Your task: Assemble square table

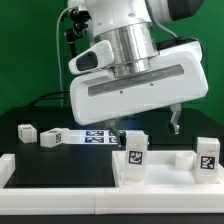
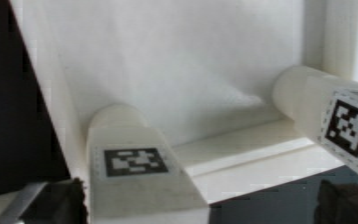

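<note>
The white square tabletop (image 1: 160, 176) lies at the front of the black table, toward the exterior view's right. Tagged white legs stand up from it: one at its left (image 1: 133, 152), one at the right (image 1: 207, 154). Two loose tagged legs (image 1: 24, 131) (image 1: 47, 139) lie at the far left. My gripper (image 1: 145, 130) hangs open just behind and above the tabletop. In the wrist view the tabletop's inner face (image 2: 176, 60) fills the frame with two legs (image 2: 137, 160) (image 2: 345, 115) on it. The gripper (image 2: 194, 205) is open, the nearer leg lying between the fingertips (image 2: 51, 205), gripped by neither.
The marker board (image 1: 85, 137) lies flat behind the tabletop, left of centre. A long white border rail (image 1: 60, 180) runs along the front left, with an end piece at the far left (image 1: 8, 160). The arm's large white body hides the middle back of the table.
</note>
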Motion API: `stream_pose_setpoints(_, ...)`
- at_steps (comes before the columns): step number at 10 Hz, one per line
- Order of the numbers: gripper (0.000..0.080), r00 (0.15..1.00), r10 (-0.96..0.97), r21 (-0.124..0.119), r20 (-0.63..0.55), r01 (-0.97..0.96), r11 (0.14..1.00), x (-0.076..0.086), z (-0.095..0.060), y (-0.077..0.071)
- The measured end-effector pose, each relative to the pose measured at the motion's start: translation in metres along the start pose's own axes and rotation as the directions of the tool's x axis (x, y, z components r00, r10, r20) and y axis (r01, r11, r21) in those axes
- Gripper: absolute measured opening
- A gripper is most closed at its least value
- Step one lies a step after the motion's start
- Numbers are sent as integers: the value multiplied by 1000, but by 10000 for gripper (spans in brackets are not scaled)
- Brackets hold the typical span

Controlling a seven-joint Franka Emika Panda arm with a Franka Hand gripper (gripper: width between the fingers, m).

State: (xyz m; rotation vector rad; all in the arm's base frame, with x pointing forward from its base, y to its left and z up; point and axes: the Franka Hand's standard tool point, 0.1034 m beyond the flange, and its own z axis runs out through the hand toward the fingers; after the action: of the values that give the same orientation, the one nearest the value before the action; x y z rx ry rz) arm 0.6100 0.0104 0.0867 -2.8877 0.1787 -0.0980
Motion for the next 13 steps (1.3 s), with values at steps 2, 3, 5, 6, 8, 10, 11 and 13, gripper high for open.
stream_pose_setpoints(2,649,1000,22,-36,3,-22,999,7,-3,5)
stream_pose_setpoints(3,649,1000,27,-38,4,-26,999,8,0,9)
stream_pose_setpoints(5,649,1000,31,-40,3,-31,999,7,3,11)
stream_pose_setpoints(6,649,1000,30,-41,1,-30,999,8,2,11)
stream_pose_setpoints(8,542,999,38,-39,1,-38,999,8,3,11)
stream_pose_setpoints(10,406,992,127,-30,-3,-127,991,8,3,10)
stream_pose_setpoints(11,297,986,168,-30,-4,-168,985,8,3,10)
stream_pose_setpoints(13,297,938,345,-19,-13,-345,938,9,3,11)
